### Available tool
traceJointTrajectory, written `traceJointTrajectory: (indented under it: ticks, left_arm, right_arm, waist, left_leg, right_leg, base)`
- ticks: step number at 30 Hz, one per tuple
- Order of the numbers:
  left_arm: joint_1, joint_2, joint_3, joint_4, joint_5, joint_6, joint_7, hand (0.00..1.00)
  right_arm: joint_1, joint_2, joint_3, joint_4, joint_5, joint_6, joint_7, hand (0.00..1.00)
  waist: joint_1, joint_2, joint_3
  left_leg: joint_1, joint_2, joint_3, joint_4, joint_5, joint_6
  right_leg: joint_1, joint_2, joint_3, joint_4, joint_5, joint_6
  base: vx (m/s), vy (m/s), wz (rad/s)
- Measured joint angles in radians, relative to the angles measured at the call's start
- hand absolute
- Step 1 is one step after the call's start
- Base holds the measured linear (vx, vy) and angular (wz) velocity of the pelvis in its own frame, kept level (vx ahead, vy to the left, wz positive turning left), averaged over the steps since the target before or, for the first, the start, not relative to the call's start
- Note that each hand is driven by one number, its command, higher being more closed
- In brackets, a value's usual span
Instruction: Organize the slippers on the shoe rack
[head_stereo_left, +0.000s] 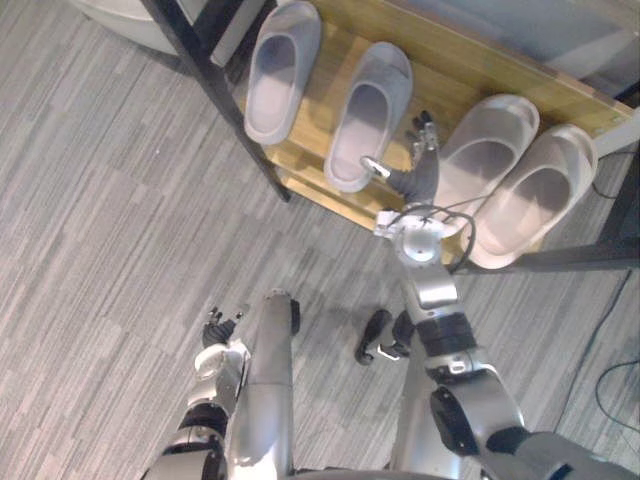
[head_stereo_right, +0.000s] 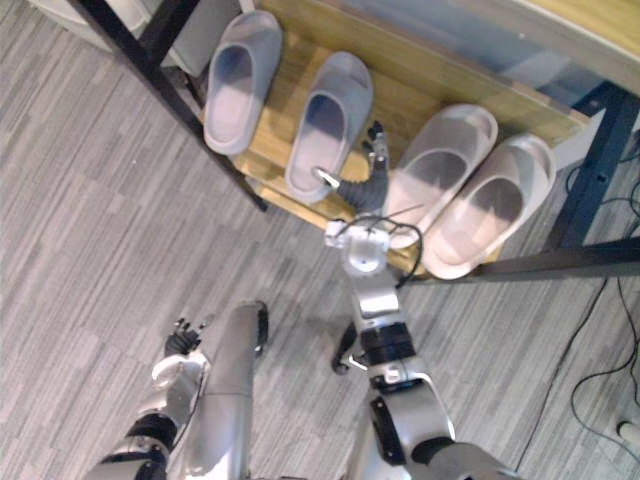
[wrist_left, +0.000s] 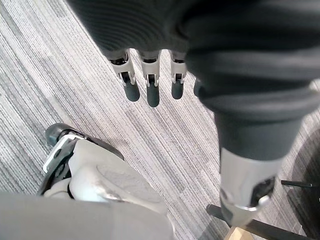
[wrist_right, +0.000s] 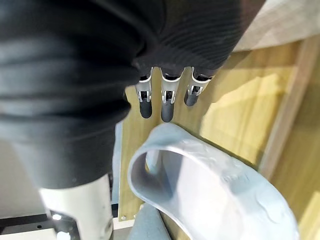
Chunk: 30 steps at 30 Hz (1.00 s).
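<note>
Left eye view, straightening step by the look: right hand (head_stereo_left: 419, 178) over light wooden rack shelf (head_stereo_left: 450, 75), fingers straight, slightly apart, empty, just beside heel of soft grey foam slipper (head_stereo_left: 368, 115); pale beige slipper pair (head_stereo_left: 490, 150) alongside; left hand (head_stereo_left: 218, 330) slack-fingered, low; next likely nudging heel square.

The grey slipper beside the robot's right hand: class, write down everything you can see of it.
The grey slipper is a one-piece slide of soft-looking foam, with a broad strap and an open heel. It lies sole-down on the wooden shelf, toe inward, heel at the front edge, beside its mate. The open right hand is by its heel; contact is unclear.
</note>
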Motion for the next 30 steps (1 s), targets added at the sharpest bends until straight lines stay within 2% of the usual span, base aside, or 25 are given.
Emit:
traceJointTrajectory:
  ticks: [6,9,15,22,23,30]
  left_arm:
    - [-0.030,-0.033,0.001,-0.014,0.000,-0.002,-0.013,0.00]
    - [-0.039,-0.035,0.000,-0.014,-0.001,-0.002,-0.013,0.00]
    - [-0.045,-0.044,-0.008,-0.028,-0.013,-0.007,-0.015,0.00]
    - [-0.046,-0.052,-0.032,-0.032,-0.021,-0.033,-0.034,0.00]
    - [-0.046,-0.054,-0.045,-0.038,-0.021,-0.042,-0.035,0.00]
    - [-0.048,-0.056,-0.072,-0.040,-0.021,-0.046,-0.053,0.00]
  right_arm:
    - [-0.012,0.001,0.000,0.059,0.109,-0.026,0.026,0.00]
    - [-0.032,0.001,-0.003,0.090,0.120,-0.031,0.026,0.00]
    - [-0.160,-0.004,-0.051,0.166,0.198,-0.043,0.029,0.00]
    - [-0.263,-0.034,-0.081,0.248,0.271,-0.061,0.049,0.00]
    - [-0.291,-0.049,-0.083,0.273,0.276,-0.068,0.060,0.00]
    - [-0.341,-0.054,-0.121,0.339,0.325,-0.072,0.071,0.00]
  waist:
    - [0.001,0.000,0.000]
    - [0.002,0.000,0.000]
    - [0.007,0.001,0.000]
    - [0.026,0.006,-0.003]
    - [0.036,0.006,-0.003]
    - [0.049,0.009,-0.002]
  left_leg:
    - [-0.005,-0.007,-0.002,-0.003,0.000,0.000]
    - [-0.010,-0.009,-0.007,-0.003,0.001,0.000]
    - [-0.042,-0.026,-0.017,0.001,0.007,0.002]
    - [-0.066,-0.037,-0.027,0.018,0.007,0.002]
    - [-0.074,-0.039,-0.030,0.023,0.007,0.002]
    - [-0.080,-0.049,-0.033,0.037,0.007,0.002]
  right_leg:
    - [-0.001,-0.005,-0.005,0.000,0.000,0.000]
    - [-0.003,-0.007,-0.011,0.000,-0.001,0.000]
    - [-0.027,-0.025,-0.019,0.014,-0.002,0.000]
    - [-0.041,-0.040,-0.026,0.039,-0.019,0.005]
    - [-0.048,-0.043,-0.027,0.044,-0.020,0.005]
    - [-0.051,-0.060,-0.027,0.069,-0.033,0.004]
  base:
    - [0.00,0.001,0.01]
    - [0.00,0.002,0.06]
    - [0.00,0.005,0.11]
    - [-0.01,0.004,0.07]
    - [-0.02,0.012,0.08]
    - [0.00,0.007,0.07]
